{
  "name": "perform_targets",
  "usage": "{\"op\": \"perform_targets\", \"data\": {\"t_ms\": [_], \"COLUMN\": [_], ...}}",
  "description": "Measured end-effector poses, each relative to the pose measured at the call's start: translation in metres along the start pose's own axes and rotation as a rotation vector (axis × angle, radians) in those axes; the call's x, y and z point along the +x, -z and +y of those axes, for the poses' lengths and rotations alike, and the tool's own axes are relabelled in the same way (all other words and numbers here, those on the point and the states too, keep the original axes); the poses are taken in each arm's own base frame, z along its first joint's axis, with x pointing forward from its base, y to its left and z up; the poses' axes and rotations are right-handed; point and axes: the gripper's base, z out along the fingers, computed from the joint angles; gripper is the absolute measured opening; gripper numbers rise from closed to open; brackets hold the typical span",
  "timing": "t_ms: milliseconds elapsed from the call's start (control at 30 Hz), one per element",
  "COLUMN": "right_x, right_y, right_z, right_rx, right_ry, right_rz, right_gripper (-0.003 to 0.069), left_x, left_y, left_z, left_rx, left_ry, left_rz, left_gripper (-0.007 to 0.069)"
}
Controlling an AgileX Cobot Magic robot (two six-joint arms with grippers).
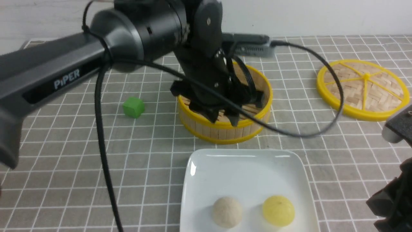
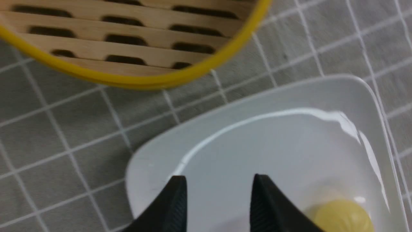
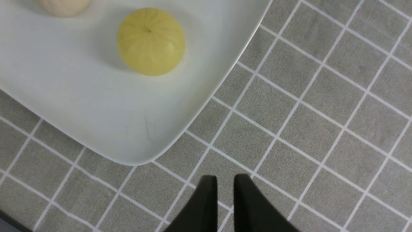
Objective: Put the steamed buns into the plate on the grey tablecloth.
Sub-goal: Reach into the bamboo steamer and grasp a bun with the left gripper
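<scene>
The white square plate (image 1: pixel 244 174) lies on the grey tablecloth (image 1: pixel 64 167) at the near middle. One cream bun (image 1: pixel 227 211) and the pale yellow bun (image 1: pixel 278 210) sit in its near half. The third bun is hidden. My left gripper (image 1: pixel 223 119) hangs open and empty over the near rim of the bamboo steamer (image 1: pixel 225 133). In the left wrist view its fingers (image 2: pixel 178 199) stand apart, with the plate (image 2: pixel 257 145) and yellow bun (image 2: pixel 341 217) beyond them. My right gripper (image 3: pixel 225 180) is slightly open and empty over bare cloth beside the plate's corner (image 3: pixel 135 141), near the yellow bun (image 3: pixel 150 42).
A green cube (image 1: pixel 133 107) sits left of the steamer. The steamer's woven lid (image 1: pixel 363 90) lies flat at the far right. A grey camera is mounted on the left arm, above the steamer. A black cable (image 1: pixel 103 145) hangs from the left arm across the cloth.
</scene>
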Motion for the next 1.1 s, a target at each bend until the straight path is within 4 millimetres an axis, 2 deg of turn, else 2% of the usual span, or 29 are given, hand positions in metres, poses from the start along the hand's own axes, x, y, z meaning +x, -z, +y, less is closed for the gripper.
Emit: {"op": "perform_targets", "data": {"t_ms": [33, 100, 167, 200, 333, 400, 500, 800, 967, 1100], "right_x": [0.000, 0.000, 0.000, 0.000, 0.000, 0.000, 0.000, 0.000, 0.000, 0.000], "right_y": [0.000, 0.000, 0.000, 0.000, 0.000, 0.000, 0.000, 0.000, 0.000, 0.000], "right_z": [0.000, 0.000, 0.000, 0.000, 0.000, 0.000, 0.000, 0.000, 0.000, 0.000], "right_rx": [0.000, 0.000, 0.000, 0.000, -0.003, -0.003, -0.003, -0.003, -0.003, -0.003], "right_ry": [0.000, 0.000, 0.000, 0.000, -0.002, -0.002, -0.002, -0.002, -0.002, -0.002], "right_rz": [0.000, 0.000, 0.000, 0.000, 0.000, 0.000, 0.000, 0.000, 0.001, 0.001], "right_gripper": [0.0105, 0.0108, 0.0110, 0.0111, 0.0115, 0.0116, 0.0119, 0.0125, 0.0127, 0.0132], "left_x": [-0.005, -0.026, -0.035, -0.050, -0.076, -0.081, -0.091, -0.107, -0.110, -0.110], "left_y": [0.001, -0.004, -0.008, -0.017, -0.040, -0.045, -0.059, -0.093, -0.107, -0.117], "left_z": [0.005, 0.023, 0.031, 0.044, 0.062, 0.064, 0.063, 0.070, 0.075, 0.075], "left_rx": [-0.014, -0.056, -0.063, -0.064, -0.005, 0.010, 0.055, 0.003, -0.027, -0.025], "left_ry": [0.026, 0.090, 0.110, 0.148, 0.226, 0.239, 0.256, 0.228, 0.214, 0.216], "left_rz": [-0.001, -0.017, -0.027, -0.045, -0.069, -0.074, -0.082, -0.188, -0.215, -0.226], "left_gripper": [0.0233, 0.0094, 0.0052, 0.0015, 0.0001, 0.0006, 0.0059, 0.0392, 0.0446, 0.0434]}}
